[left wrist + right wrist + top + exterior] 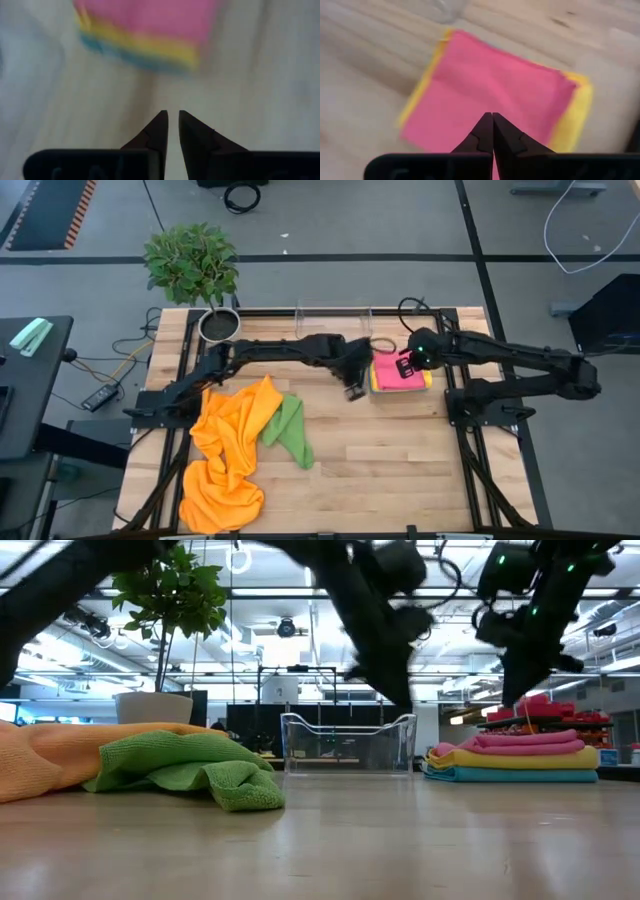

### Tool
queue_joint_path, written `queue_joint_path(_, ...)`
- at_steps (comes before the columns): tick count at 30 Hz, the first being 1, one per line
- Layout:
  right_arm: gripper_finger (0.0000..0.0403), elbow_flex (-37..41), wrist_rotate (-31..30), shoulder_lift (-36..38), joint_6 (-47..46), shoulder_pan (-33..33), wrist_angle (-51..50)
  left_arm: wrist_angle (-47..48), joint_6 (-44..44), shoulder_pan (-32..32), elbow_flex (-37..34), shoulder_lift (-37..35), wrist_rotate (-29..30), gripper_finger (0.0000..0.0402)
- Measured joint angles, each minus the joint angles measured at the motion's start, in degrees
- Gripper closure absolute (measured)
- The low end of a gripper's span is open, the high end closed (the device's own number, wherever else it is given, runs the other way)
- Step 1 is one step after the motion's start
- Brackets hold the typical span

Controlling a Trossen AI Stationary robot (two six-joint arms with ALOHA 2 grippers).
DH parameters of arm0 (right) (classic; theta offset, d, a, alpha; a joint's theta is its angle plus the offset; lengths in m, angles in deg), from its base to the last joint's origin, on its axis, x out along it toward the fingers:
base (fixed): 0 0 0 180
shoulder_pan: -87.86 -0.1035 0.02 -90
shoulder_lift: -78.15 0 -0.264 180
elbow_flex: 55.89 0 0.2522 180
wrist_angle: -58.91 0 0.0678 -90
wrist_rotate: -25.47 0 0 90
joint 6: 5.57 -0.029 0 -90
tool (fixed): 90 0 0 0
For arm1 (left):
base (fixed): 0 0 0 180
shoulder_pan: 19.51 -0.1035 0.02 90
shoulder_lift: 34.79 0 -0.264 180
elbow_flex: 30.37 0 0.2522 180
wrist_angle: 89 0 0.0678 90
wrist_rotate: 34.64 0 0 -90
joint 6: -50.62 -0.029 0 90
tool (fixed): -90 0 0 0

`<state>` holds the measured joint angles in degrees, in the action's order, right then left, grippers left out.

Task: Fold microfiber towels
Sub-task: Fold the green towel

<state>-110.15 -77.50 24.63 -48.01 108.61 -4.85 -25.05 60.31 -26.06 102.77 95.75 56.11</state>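
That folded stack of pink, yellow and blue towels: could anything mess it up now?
Possibly. The right gripper hangs just above the folded stack and the left one beside it, so a low sweep of the right gripper or the left gripper might drag the pink towel askew. The green towel overlaps the orange towels, so a grab may lift both.

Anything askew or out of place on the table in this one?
Only unfinished work: the orange towels and green towel lie crumpled in a heap on the table's left. The folded stack, pink towel on top, sits fairly square. Nothing spilled or damaged.
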Motion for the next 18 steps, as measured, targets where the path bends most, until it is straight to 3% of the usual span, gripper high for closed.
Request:
queue_joint_path(6,0.0397,0.0,0.0,1.8,-12.1,-12.8,1.4,29.7,-3.0,3.7,-0.2,-5.1,-0.5,0.0335)
queue_joint_path(8,0.0397,0.0,0.0,1.0,-16.2,-18.1,3.6,33.2,-3.7,5.9,-2.4,-6.9,-0.3,0.0325)
queue_joint_path(13,0.0397,0.0,-4.3,-2.9,-26.6,-32.6,12.1,26.8,-1.8,13.9,-17.9,-18.0,2.5,0.0292)
queue_joint_path(18,0.0397,0.0,-16.6,-9.9,-37.8,-45.3,23.3,14.5,9.9,17.8,-39.5,-31.8,11.3,0.0260)
